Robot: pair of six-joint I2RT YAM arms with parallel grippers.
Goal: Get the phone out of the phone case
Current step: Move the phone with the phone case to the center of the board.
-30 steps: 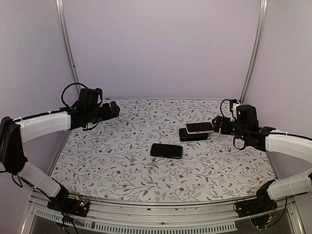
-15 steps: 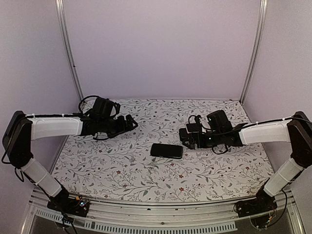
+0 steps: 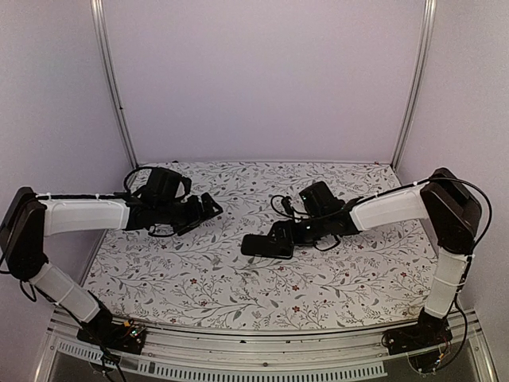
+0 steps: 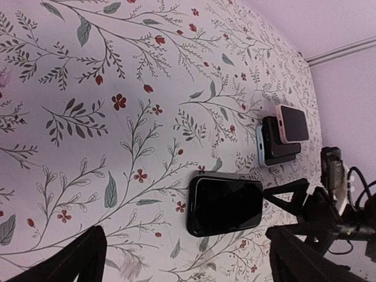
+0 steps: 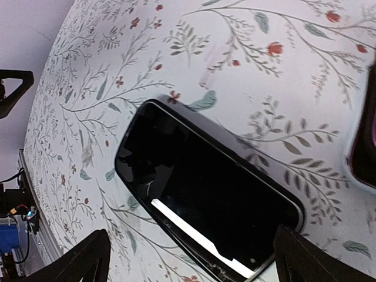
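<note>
A black phone (image 3: 262,246) lies flat, screen up, in the middle of the floral table, seated in a black phone case whose rim (image 4: 192,205) frames it. My right gripper (image 3: 280,235) hovers open over the phone's right end; in the right wrist view the phone (image 5: 205,205) fills the space ahead of the right gripper (image 5: 197,258), with a finger on either side and no contact. My left gripper (image 3: 208,208) stands open, well to the left of the phone. In the left wrist view the left gripper (image 4: 188,264) is empty and the phone (image 4: 229,202) lies beyond it.
A stack of other phones (image 4: 282,138), a pink-edged one on top, lies on the table beyond the cased phone. Its edge (image 5: 364,135) shows at the right of the right wrist view. Metal frame posts (image 3: 110,79) and purple walls bound the floral table (image 3: 199,278).
My right arm has swung left, from beside the stack of phones to over the cased phone. The left arm has reached a little toward the middle. Both grippers have stayed open.
</note>
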